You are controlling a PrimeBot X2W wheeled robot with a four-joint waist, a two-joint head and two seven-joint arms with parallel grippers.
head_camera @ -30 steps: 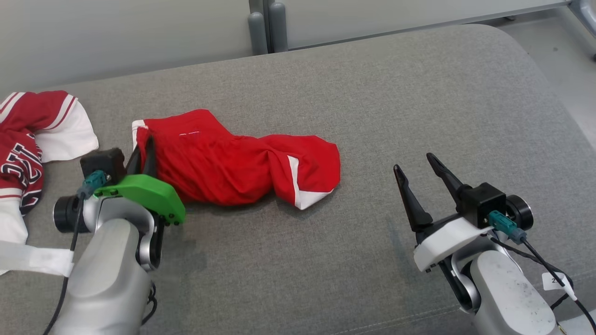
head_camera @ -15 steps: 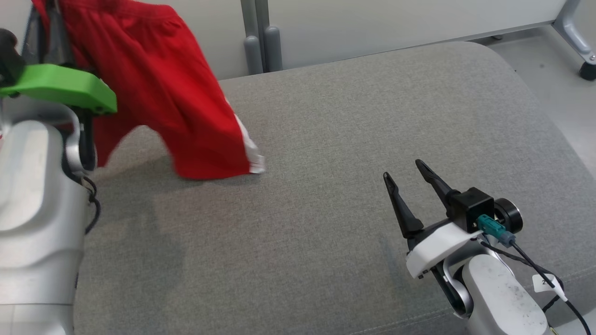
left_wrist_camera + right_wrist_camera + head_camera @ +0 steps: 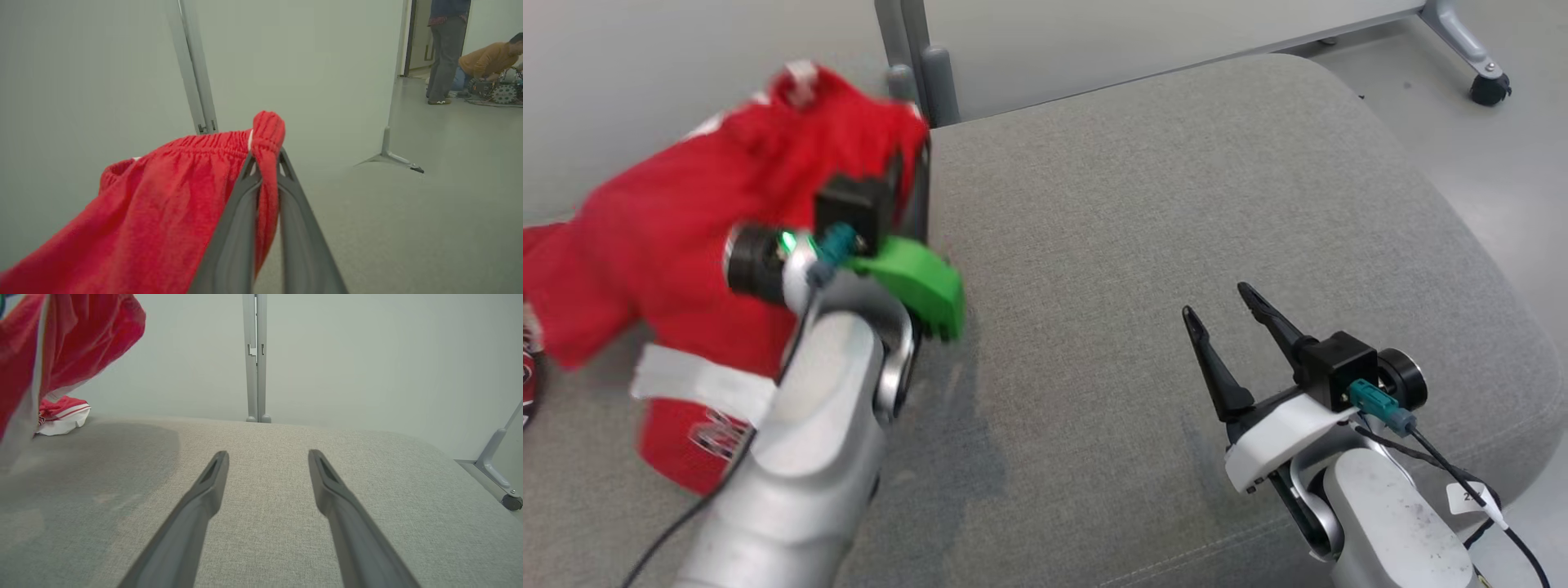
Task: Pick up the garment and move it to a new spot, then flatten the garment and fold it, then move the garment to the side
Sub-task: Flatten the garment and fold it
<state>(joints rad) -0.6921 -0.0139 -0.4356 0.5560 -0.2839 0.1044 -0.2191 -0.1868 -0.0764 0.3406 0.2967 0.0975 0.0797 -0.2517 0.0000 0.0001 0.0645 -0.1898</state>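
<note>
Fingers (image 3: 192,506) of your right end effector (image 3: 1217,299) stand spread wide with nothing between them, low over the grey woven cushioned surface (image 3: 1135,204), near its front right part. Bare fabric lies beneath and ahead of them.

Further in and to your left, your left end effector (image 3: 266,157), on the arm with the green wrist cover (image 3: 915,282), is clamped shut on the red fabric shorts with a gathered elastic waistband (image 3: 163,196). The waistband is pinched between the two fingers, and a bunched fold of it sticks up past the tips. From there the shorts hang down and away to the left. In the right wrist view they are held up above the far left part of the surface and cast a shadow on it. The head view is blurred there, so you cannot tell whether their lower edge touches the fabric.

Beyond them, a crumpled red and white jersey (image 3: 61,412) lies at the surface's far left edge.

Behind the surface stands a pale grey partition with an upright post (image 3: 255,355). Past it, across the floor, one person stands (image 3: 447,49) and another crouches in an orange top (image 3: 486,59).
</note>
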